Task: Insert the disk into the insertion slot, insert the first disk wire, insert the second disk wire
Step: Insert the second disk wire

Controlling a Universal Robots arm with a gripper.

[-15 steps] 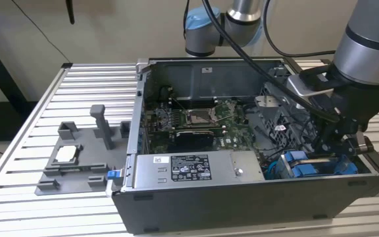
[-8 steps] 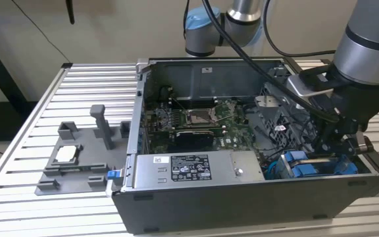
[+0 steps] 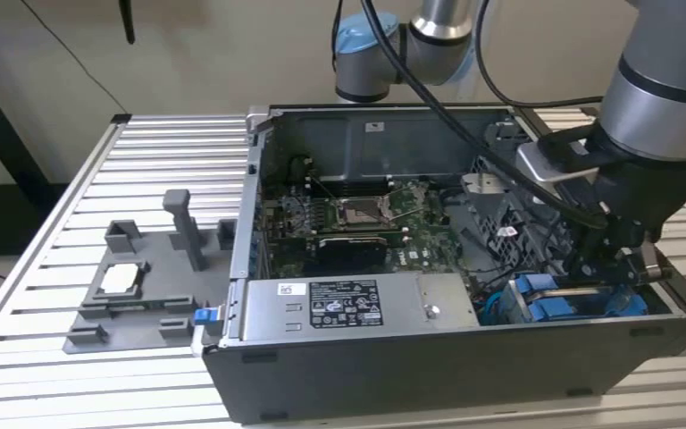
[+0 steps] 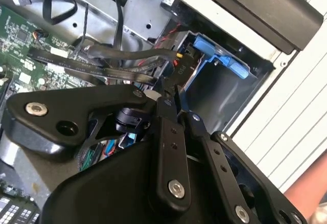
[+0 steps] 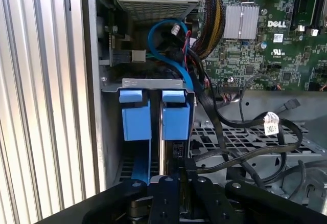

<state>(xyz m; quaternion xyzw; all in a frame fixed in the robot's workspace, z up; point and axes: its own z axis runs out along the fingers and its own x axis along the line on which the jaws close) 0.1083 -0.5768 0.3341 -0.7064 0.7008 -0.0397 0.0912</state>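
Disk [image 5: 164, 155] looks seated edge-on in the insertion slot [image 5: 153, 86], near right corner of the case; gripper [image 4: 173, 95] pinched closed just above it; wires apparently still unplugged

claw [image 4: 176, 93] over blue-fitted insertion slot [image 4: 219, 81], black cables [image 4: 102, 63]

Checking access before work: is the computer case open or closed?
Open: the computer case has no panel over its upward side, and the motherboard lies exposed inside.
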